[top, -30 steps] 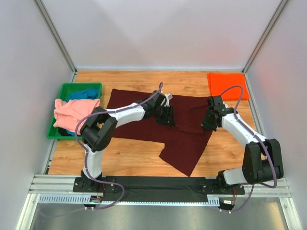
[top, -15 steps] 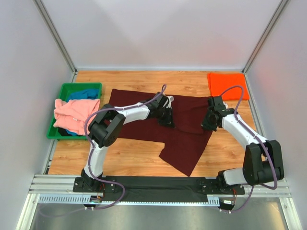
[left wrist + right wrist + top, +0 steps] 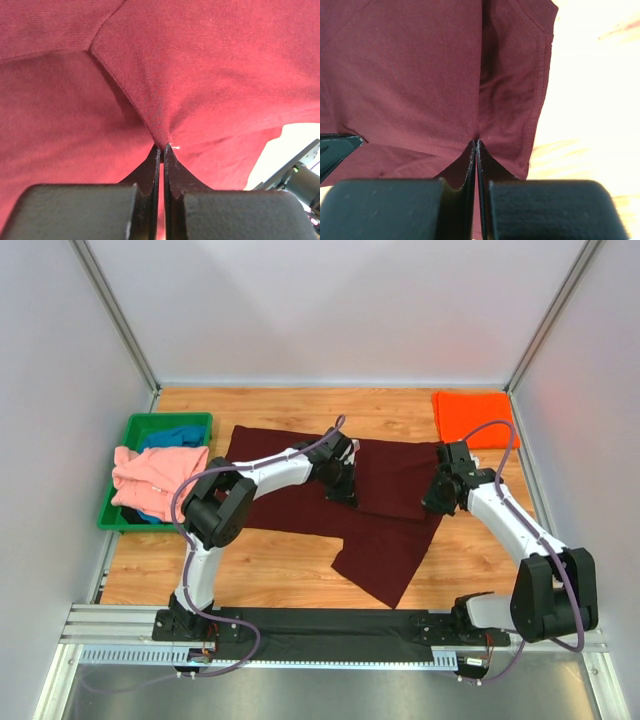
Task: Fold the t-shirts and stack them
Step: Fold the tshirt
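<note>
Step in hand: folding the maroon t-shirt (image 3: 385, 530), which lies spread across the middle of the wooden table (image 3: 270, 560), one part trailing toward the near edge.

Left gripper (image 3: 163, 146): jaws pressed together on a small tent of maroon cloth beside a seam, near the shirt's centre. Right gripper (image 3: 476, 141): jaws likewise pinched tight on maroon cloth, close to a hemmed edge at the shirt's right side, with bare wood just beyond.

Judgement: both pinches are set and the fold is already carried over. The next move calls for opening both grippers, so the held span stays lying on the shirt.

Orange t-shirt (image 3: 476, 418): folded flat, far right corner. Salmon-pink t-shirt (image 3: 155, 472) and blue t-shirt (image 3: 180, 435): unfolded, heaped in the green tray (image 3: 140, 424) at left.

Room: white panel walls (image 3: 330, 310) on three sides, aluminium rail (image 3: 120, 625) along the near edge.
</note>
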Controlling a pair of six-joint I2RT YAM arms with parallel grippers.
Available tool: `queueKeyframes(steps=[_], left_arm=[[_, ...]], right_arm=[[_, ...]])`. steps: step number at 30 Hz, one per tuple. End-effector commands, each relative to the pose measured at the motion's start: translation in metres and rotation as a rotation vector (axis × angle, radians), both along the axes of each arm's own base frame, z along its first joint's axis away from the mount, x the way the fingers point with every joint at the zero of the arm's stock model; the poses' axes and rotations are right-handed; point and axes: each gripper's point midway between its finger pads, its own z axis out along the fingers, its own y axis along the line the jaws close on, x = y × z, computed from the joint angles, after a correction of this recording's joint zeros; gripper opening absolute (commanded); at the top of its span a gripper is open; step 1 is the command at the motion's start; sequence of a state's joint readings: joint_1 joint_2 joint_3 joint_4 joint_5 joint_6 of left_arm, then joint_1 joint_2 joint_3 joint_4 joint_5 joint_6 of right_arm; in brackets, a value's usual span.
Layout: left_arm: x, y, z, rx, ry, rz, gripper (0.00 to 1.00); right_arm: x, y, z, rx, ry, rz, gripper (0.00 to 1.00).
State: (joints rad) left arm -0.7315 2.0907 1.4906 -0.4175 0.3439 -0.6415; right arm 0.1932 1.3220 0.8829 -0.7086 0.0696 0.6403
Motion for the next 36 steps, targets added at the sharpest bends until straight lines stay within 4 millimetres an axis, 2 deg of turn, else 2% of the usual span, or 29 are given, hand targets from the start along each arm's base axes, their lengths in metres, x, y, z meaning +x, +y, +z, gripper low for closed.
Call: queueKeyframes(steps=[1,9,11,13,14,15,17,18,19,21,22,24,25,26,27,28,29,30,31,33,34,36], left_arm=[[0.002,0.001,0.042,-0.005,-0.046,-0.014,0.0],[-0.004,0.008,0.015,0.065,0.008,-0.027,0.0],[-0.005,0.012,0.009,0.086,0.021,-0.02,0.0],[-0.005,0.015,0.007,0.106,0.027,-0.014,0.09],[-0.004,0.016,0.008,0.112,0.02,-0.013,0.2],[-0.004,0.016,0.011,0.118,0.013,-0.015,0.25],[0.004,0.02,0.022,0.129,-0.032,-0.005,0.37],[0.007,0.021,0.029,0.127,-0.051,-0.003,0.39],[0.012,0.023,0.036,0.128,-0.073,-0.006,0.4],[0.027,0.031,0.051,0.12,-0.105,0.022,0.44],[0.034,0.035,0.056,0.113,-0.116,0.034,0.44],[0.054,0.052,0.061,0.105,-0.12,0.081,0.45],[0.063,0.059,0.063,0.104,-0.124,0.103,0.45],[0.071,0.068,0.062,0.106,-0.12,0.126,0.46],[0.089,0.087,0.065,0.102,-0.118,0.181,0.46],[0.098,0.097,0.061,0.102,-0.109,0.209,0.46],[0.106,0.107,0.061,0.098,-0.105,0.237,0.46],[0.122,0.128,0.06,0.1,-0.104,0.292,0.46],[0.132,0.136,0.062,0.089,-0.118,0.314,0.46],[0.154,0.158,0.06,0.078,-0.14,0.362,0.45],[0.16,0.164,0.056,0.082,-0.139,0.374,0.46],[0.177,0.18,0.058,0.087,-0.166,0.401,0.46]], right_arm=[[-0.004,0.0,0.012,0.016,-0.016,-0.034,0.0],[-0.021,-0.001,-0.014,0.037,0.027,-0.078,0.0],[-0.017,0.002,-0.016,0.05,0.007,-0.073,0.0],[-0.011,0.004,-0.017,0.054,-0.009,-0.062,0.01],[-0.01,0.003,-0.019,0.037,0.003,-0.043,0.03],[-0.003,0.0,-0.013,0.017,-0.013,-0.042,0.1],[0.002,-0.007,-0.012,-0.014,-0.003,-0.041,0.17],[0.008,-0.012,-0.008,-0.037,-0.02,-0.033,0.26],[0.021,-0.014,-0.001,-0.041,-0.066,-0.03,0.29],[0.039,-0.022,0.005,-0.033,-0.114,0.008,0.34],[0.059,-0.027,0.015,-0.034,-0.183,0.008,0.36],[0.076,-0.029,0.019,-0.024,-0.222,0.034,0.39],[0.088,-0.037,0.015,-0.029,-0.231,0.027,0.39],[0.098,-0.033,0.021,0.011,-0.254,0.045,0.39],[0.104,-0.035,0.012,0.021,-0.237,0.044,0.39],[0.114,-0.047,0.013,0.023,-0.257,0.019,0.39],[0.124,-0.049,0.017,0.041,-0.278,0.019,0.39],[0.13,-0.052,0.015,0.052,-0.282,0.017,0.38],[0.137,-0.056,0.008,0.061,-0.278,0.019,0.37],[0.151,-0.068,0.011,0.079,-0.298,0.008,0.37],[0.158,-0.075,0.005,0.086,-0.298,0.001,0.37],[0.172,-0.074,0.011,0.112,-0.341,0.034,0.37]])
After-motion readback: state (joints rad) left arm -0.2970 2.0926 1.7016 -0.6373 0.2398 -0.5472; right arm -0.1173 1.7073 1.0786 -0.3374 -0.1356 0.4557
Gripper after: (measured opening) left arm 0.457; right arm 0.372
